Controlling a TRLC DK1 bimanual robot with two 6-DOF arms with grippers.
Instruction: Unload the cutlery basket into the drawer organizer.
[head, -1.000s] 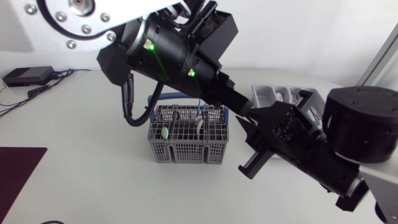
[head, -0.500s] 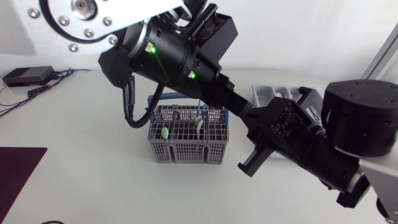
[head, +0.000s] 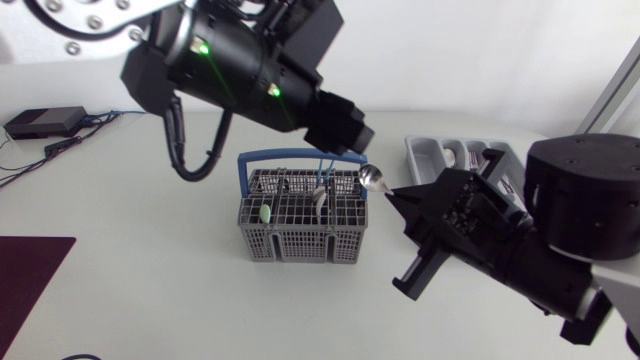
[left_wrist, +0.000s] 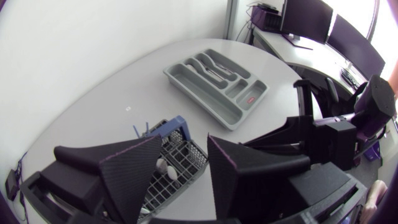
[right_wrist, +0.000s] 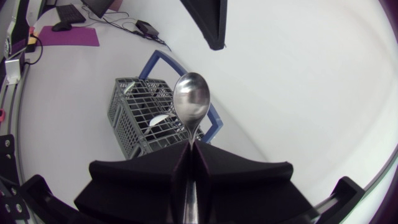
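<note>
My right gripper is shut on the handle of a metal spoon, bowl up, just right of the grey cutlery basket. In the right wrist view the spoon stands straight out of the closed right gripper, above the basket. My left gripper hangs over the basket's back right corner, apart from the spoon. Its fingers stand apart with nothing between them, and the basket lies below. The grey drawer organizer sits at the back right and also appears as the organizer ahead of the left gripper.
Several pieces of cutlery stand in the basket, one with a pale green handle. Some cutlery lies in the organizer. A black box with cables sits at the back left, and a dark mat at the front left edge.
My left arm has drawn back up and to the left, away from my right gripper. The spoon, hidden before, now shows in the right gripper, which has closed on it.
</note>
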